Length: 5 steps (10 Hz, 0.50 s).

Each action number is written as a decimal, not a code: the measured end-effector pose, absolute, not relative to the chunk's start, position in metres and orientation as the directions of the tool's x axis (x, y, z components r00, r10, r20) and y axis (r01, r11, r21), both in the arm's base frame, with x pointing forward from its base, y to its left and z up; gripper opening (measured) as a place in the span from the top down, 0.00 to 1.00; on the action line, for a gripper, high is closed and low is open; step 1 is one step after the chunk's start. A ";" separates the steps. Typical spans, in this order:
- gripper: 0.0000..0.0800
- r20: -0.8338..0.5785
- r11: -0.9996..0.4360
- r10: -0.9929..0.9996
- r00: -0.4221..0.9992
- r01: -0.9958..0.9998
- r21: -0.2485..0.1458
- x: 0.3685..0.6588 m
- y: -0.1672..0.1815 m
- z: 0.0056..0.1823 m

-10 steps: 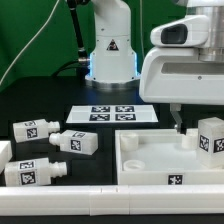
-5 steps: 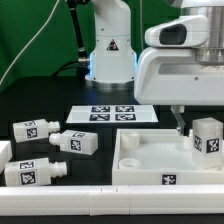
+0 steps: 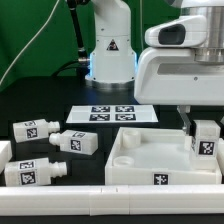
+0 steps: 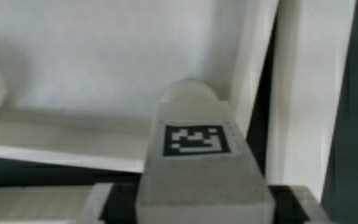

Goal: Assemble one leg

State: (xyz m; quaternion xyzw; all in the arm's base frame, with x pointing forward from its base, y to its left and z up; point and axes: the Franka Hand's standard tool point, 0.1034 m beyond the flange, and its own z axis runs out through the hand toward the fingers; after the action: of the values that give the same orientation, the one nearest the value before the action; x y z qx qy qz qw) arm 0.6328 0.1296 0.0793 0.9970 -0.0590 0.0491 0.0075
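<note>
My gripper (image 3: 205, 128) is shut on a white leg (image 3: 206, 140) with a black-and-white tag, and holds it upright at the near right corner of the large white tray-like panel (image 3: 150, 150). In the wrist view the leg (image 4: 201, 140) runs out from between my fingers (image 4: 119, 200) over the panel's white surface (image 4: 87, 70). Three more legs lie on the black table at the exterior view's left: one (image 3: 33, 129), one (image 3: 78, 141) and one (image 3: 33, 172).
The marker board (image 3: 113, 113) lies flat behind the panel. The robot base (image 3: 108, 50) stands at the back. A white rail (image 3: 60, 190) runs along the front edge.
My gripper has closed on the leg at the panel's near right corner. The panel has shifted a little toward the exterior view's left.
</note>
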 end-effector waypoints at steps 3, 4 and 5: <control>0.64 0.102 -0.933 -0.360 0.927 -0.359 -0.028 0.630 0.130 0.078; 0.64 0.096 -0.879 -0.477 0.874 -0.475 -0.042 0.628 0.134 0.078; 0.64 0.085 -0.813 -0.582 0.809 -0.579 -0.058 0.627 0.136 0.078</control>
State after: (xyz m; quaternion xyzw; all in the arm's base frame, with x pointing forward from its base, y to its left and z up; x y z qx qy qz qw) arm 0.6272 0.1355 0.0777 0.9508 -0.3054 0.0492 -0.0147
